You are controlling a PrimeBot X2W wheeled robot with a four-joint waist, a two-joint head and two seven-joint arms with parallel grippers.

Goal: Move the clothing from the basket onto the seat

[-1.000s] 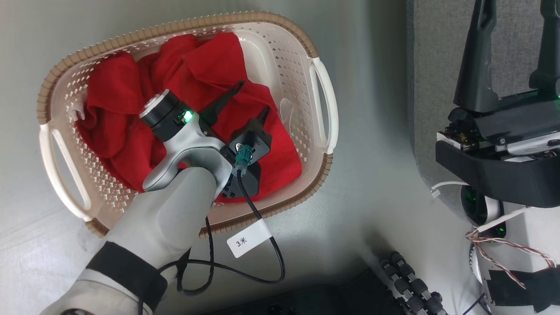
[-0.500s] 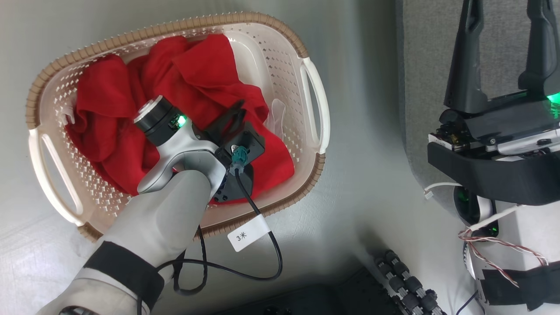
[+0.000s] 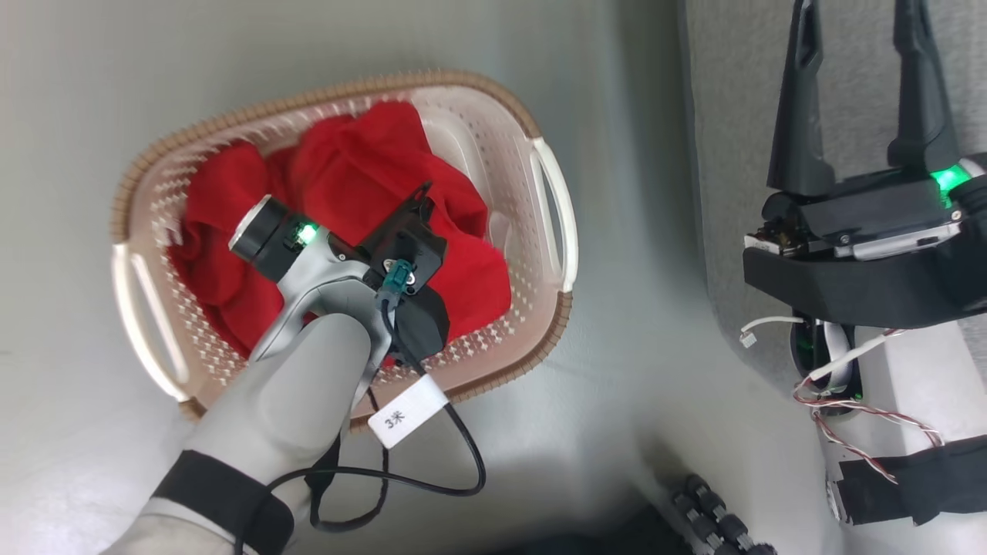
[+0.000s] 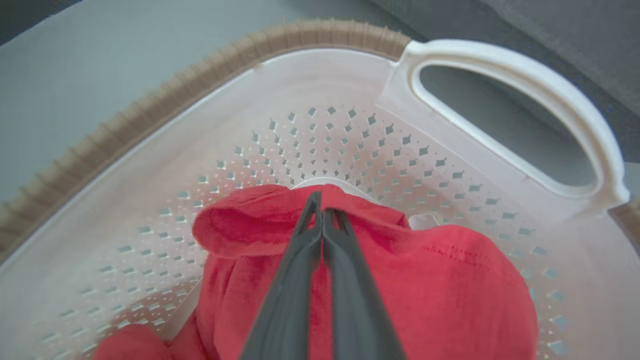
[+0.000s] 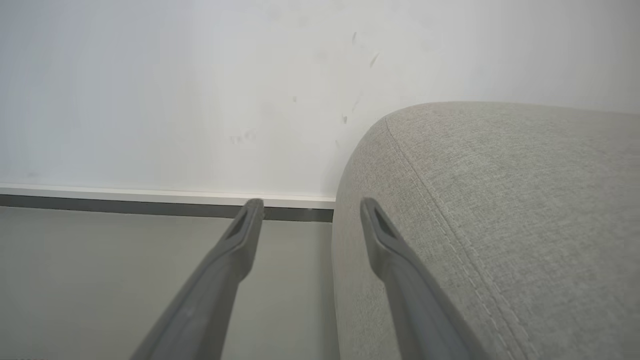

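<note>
Where the left end effector (image 4: 321,212) pinches, clothing (image 4: 450,285) bunches inside basket (image 4: 320,80).

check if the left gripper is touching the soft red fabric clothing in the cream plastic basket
Touching. The left wrist view shows the left gripper shut on a fold of the clothing, red cloth bunched around its tips, inside the basket.

The clothing (image 3: 347,169) lies in the basket (image 3: 482,135) on the floor (image 3: 632,370), with the seat (image 3: 725,92) to the basket's right.
</note>
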